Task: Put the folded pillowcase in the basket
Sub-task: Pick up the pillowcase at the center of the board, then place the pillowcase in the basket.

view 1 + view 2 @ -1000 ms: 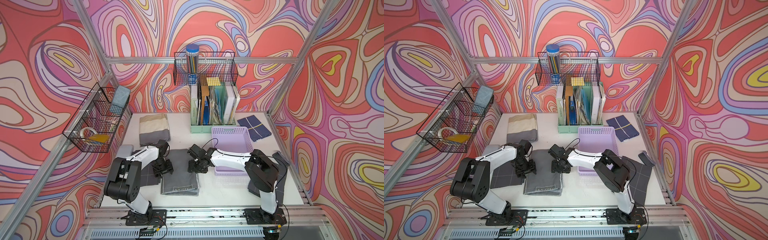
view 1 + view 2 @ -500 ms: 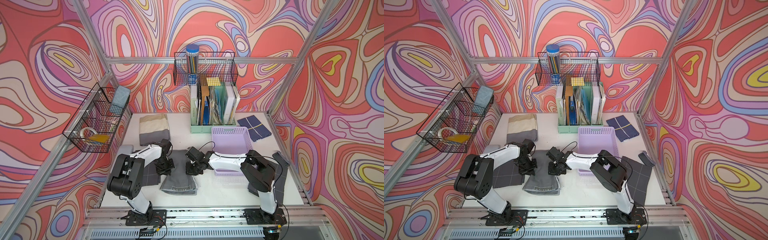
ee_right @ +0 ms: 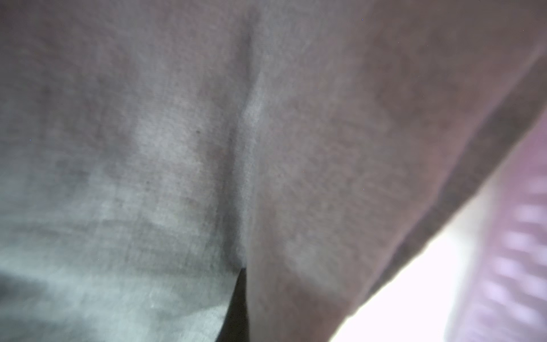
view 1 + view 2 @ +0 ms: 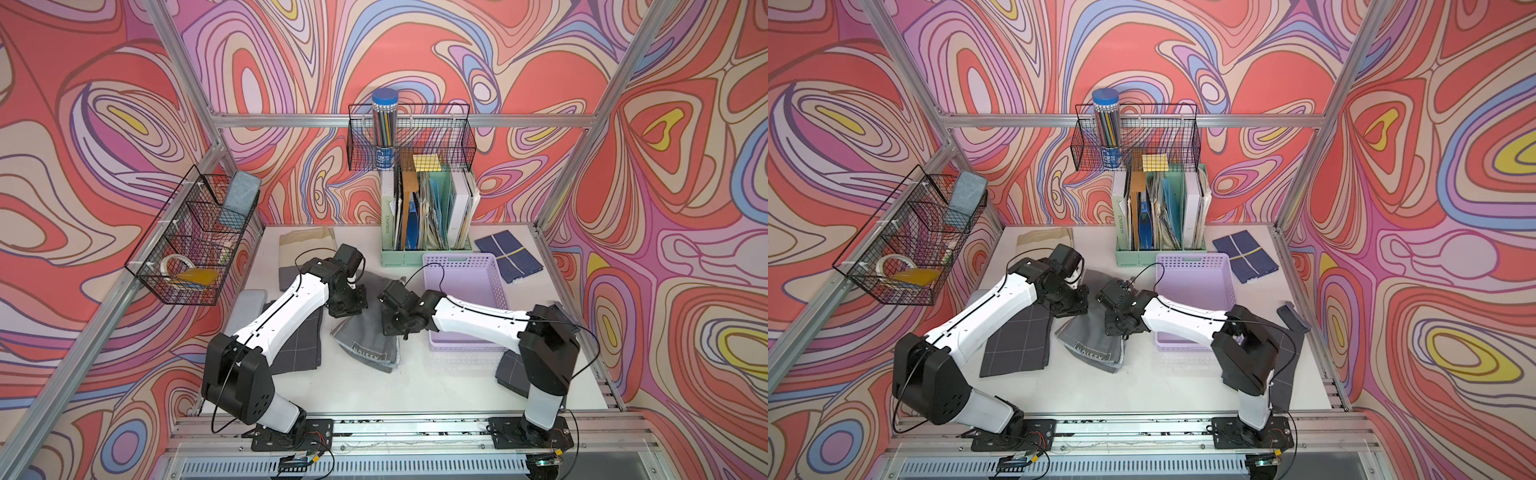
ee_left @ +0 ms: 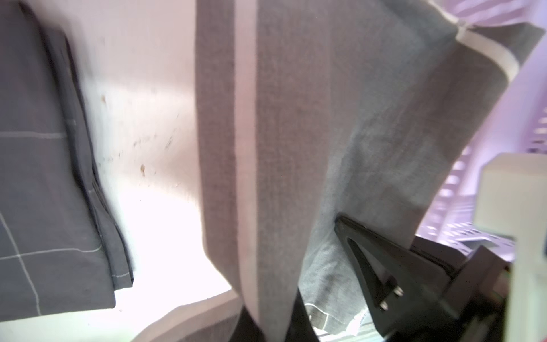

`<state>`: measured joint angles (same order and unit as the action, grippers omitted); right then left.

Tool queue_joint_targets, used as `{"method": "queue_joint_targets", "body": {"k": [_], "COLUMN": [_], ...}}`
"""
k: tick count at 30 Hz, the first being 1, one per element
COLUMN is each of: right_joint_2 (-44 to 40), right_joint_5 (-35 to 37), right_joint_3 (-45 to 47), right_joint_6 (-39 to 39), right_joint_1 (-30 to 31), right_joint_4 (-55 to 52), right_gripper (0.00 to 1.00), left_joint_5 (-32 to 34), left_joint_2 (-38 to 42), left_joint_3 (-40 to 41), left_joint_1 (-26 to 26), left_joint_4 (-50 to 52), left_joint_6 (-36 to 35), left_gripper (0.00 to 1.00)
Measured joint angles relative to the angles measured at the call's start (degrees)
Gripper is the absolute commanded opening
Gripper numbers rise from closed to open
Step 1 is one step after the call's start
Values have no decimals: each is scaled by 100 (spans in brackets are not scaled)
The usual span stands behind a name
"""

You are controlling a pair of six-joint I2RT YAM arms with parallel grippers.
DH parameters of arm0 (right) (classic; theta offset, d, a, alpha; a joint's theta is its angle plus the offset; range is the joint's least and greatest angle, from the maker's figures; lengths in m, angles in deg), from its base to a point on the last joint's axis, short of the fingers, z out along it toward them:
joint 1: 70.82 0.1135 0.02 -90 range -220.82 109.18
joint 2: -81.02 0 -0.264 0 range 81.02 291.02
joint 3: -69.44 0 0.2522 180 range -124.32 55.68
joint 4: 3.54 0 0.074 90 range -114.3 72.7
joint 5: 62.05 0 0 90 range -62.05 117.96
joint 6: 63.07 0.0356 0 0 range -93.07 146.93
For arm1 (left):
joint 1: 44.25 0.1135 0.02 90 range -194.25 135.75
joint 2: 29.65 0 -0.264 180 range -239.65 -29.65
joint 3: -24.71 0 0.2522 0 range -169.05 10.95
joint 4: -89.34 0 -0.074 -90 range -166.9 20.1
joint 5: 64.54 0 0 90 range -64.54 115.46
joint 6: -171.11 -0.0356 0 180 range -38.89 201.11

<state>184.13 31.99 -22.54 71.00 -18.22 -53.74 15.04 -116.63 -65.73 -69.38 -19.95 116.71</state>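
Both the left gripper (image 4: 345, 312) and the right gripper (image 4: 394, 328) were clamped on the folded pillowcase (image 4: 368, 351), just left of the basket (image 4: 460, 261), so I judged I must raise them evenly until its drooping near end cleared the rim.

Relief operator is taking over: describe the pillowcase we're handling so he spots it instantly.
Find the lilac basket in front of the mint-green file holder. Just left of it, the left gripper and right gripper pinch the pillowcase: mid-grey with a pale stripe along its edge and a sewn label patch, unlike the darker white-checked cloth lying flat beside it.
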Motion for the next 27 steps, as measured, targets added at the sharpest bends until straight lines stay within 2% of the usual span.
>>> {"method": "queue_joint_targets", "body": {"k": [8, 11, 18, 22, 27], "right_joint_2": [-992, -1303, -2116, -2297, -2151], "right_joint_5": [662, 756, 907, 844, 682], "right_joint_3": [-581, -542, -76, 278, 741], "right_joint_6": [-442, -612, -1005, -1246, -1480], "right_joint_1": [-509, -876, -2194, -2837, -3359], "right_joint_4": [-732, -1029, -1567, -1644, -1488], "right_gripper": [0, 0, 0, 0, 0], "left_joint_5": [157, 157, 48, -127, -254], "left_joint_2": [-433, -1040, -2839, -3637, -4168], "left_joint_3": [-1622, -2494, -4404, -4977, -5130], "left_joint_1": [-682, -1075, -1827, -2085, -2179], "left_joint_4": [415, 448, 402, 275, 35], "left_joint_6": [50, 90, 223, 352, 435], "left_gripper": [0, 0, 0, 0, 0]}}
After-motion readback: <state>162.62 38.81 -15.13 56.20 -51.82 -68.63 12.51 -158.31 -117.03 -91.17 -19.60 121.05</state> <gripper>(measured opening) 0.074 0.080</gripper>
